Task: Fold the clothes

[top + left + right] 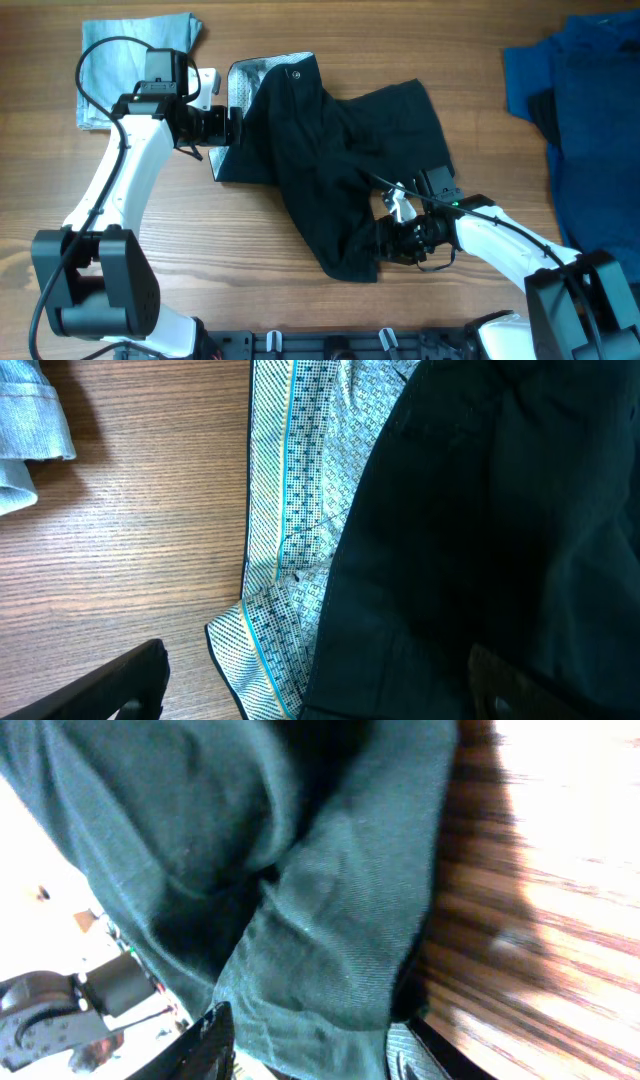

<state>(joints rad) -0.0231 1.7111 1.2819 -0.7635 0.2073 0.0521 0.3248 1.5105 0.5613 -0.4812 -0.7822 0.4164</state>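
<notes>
At the far left of the desk (250,235) a pale-blue denim piece (135,55) lies flat. It is not my job here. Just beside it, my left fingers (229,125) sit at the waistband end of the shorts (330,140). From the left wrist camera they are spread wide, one on bare wood (110,685) and the other over black cloth. The patterned grey lining (290,510) lies between them, and they have hold of nothing.

The shorts lie across the middle of the desk. The waistband, lining up and button (297,74) showing, points to the upper left. One leg spreads toward the upper right and the other trails to the lower middle. The cloth is rumpled and twisted, with no clean crease that I can see. I judge the fold barely begun.

Further right, my right fingers (390,238) are at the edge of the lower leg. The right wrist camera shows a hemmed fold of cloth (320,920) bunched between them, and they are partly open. Whether they are opening or closing, and whether they have any pinch on the cloth, I cannot tell.

At the far right a heap of dark-blue and black cloth (580,100) lies well apart from my work.

What is left, as I judge it, is nearly everything. The shorts need smoothing flat, one leg needs laying over the other, and then they need doubling from waistband to hem.
</notes>
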